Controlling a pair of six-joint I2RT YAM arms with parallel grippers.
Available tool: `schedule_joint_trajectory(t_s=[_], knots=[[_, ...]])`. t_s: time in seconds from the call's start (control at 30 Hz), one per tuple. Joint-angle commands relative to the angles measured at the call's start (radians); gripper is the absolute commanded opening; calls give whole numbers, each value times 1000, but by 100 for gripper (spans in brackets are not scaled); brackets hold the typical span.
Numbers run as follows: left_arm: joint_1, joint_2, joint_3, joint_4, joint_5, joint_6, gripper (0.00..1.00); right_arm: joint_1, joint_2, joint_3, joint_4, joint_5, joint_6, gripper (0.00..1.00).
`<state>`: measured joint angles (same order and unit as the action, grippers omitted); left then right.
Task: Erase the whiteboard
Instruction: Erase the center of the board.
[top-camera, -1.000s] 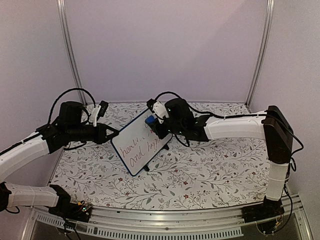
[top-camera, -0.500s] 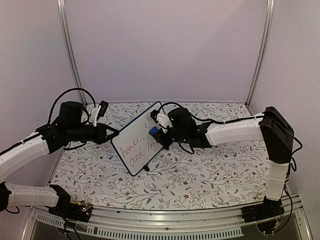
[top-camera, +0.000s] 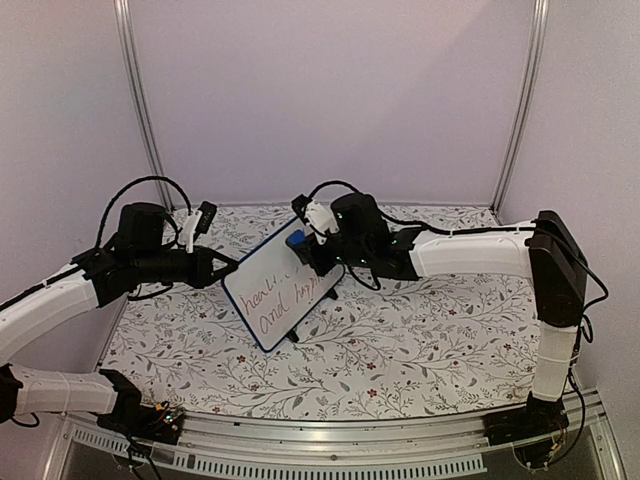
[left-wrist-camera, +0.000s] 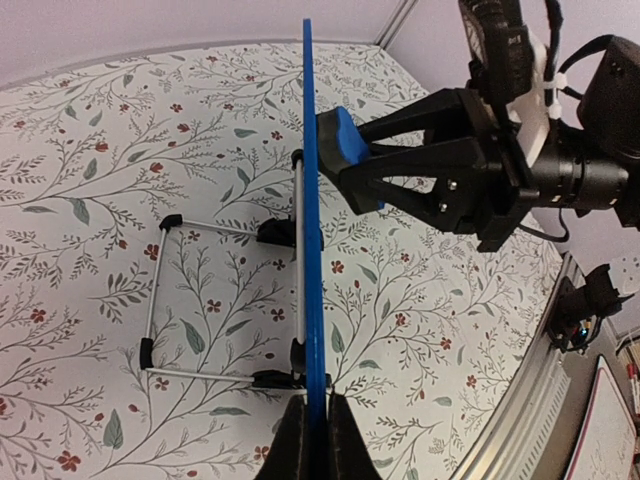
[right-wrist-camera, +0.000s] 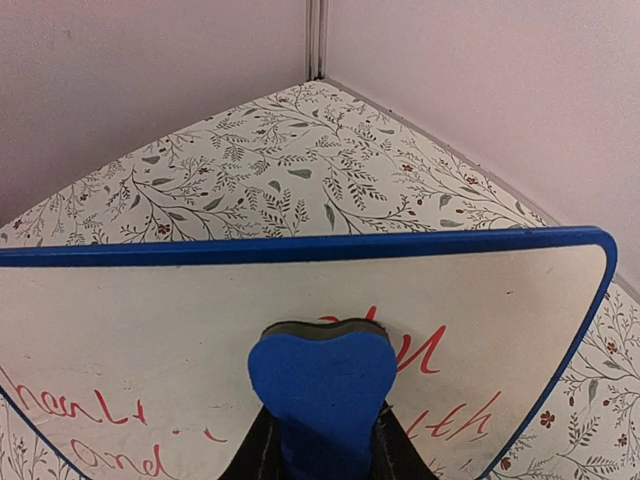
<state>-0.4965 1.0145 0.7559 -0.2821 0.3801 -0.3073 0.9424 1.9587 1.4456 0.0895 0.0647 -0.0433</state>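
While pinching whiteboard by its left edge, steadies it tilted on table with left gripper; with right gripper, clamped on eraser, presses against board's upper face.

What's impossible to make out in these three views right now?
- Top view: some handwriting on the whiteboard is hidden by the right gripper and eraser.
- Right wrist: the blue eraser covers the middle words; the bottom edge crops the rest.
- Left wrist: board seen edge-on, face hidden.

White whiteboard, blue edge (handwriting red); blue eraser; tablecloth pale, grey-green leaf sprigs, red blossoms.
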Motion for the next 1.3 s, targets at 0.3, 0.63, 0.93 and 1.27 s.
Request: schedule_joint_trajectory(t_s=[0.3,0.63,0.93,1.27], knots=[[-14,-11,-6,12,78,21,0,32,-1,-113,41,-10,21,15],[-13,-11,-6,11,81,20,0,29,-9,-121,53,4,36,15],[-13,-15,-6,11,81,20,0,-5,14,27,10,22,3,15],[-13,-18,-6,11,83,20,0,-14,67,99,-25,29,-18,16]])
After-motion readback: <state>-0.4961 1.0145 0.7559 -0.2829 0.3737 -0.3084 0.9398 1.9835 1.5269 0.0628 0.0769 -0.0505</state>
